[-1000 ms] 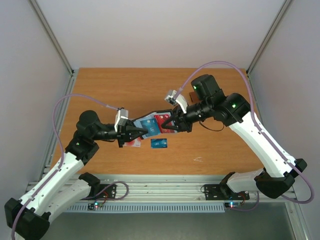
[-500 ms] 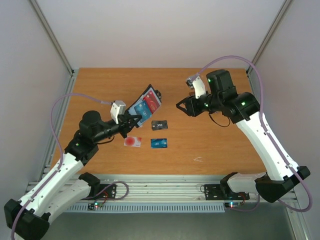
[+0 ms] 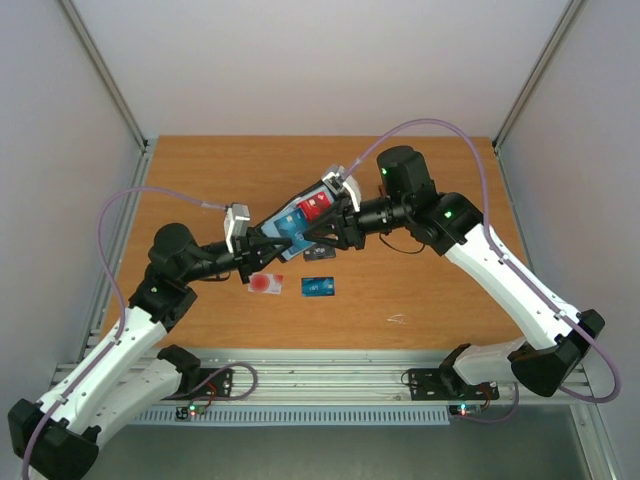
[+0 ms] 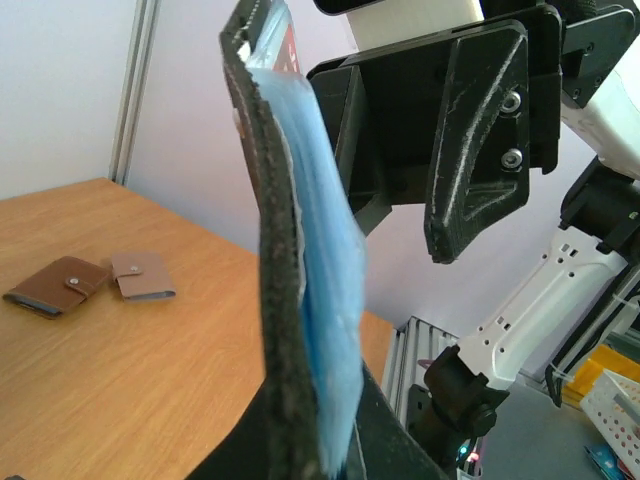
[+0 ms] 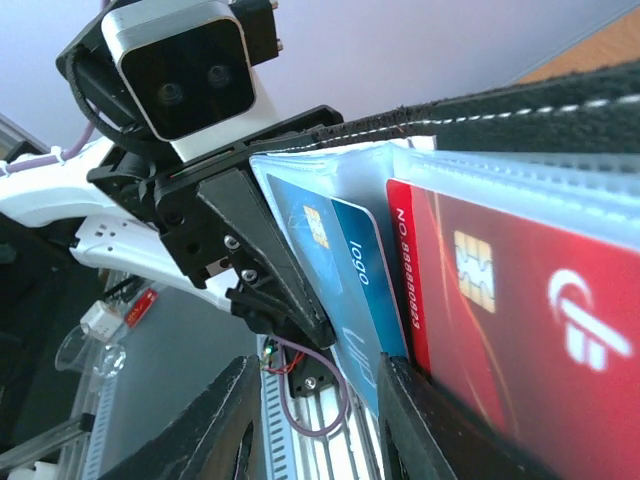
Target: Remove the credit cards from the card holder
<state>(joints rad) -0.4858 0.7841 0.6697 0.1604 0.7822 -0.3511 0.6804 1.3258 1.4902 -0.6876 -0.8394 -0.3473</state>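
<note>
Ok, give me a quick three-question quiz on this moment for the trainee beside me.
1. True or false: the right pincer is shut on the red card.
2. Which cards show in the slots of the card holder in the right wrist view? A) blue and red B) black and grey C) white only
3. Fill in: the ____ pincer holds the card holder up off the table.

Key:
1. False. It is open, with its fingers apart near the lower edge of the blue card.
2. A.
3. Left: the left pincer grips it.
</note>
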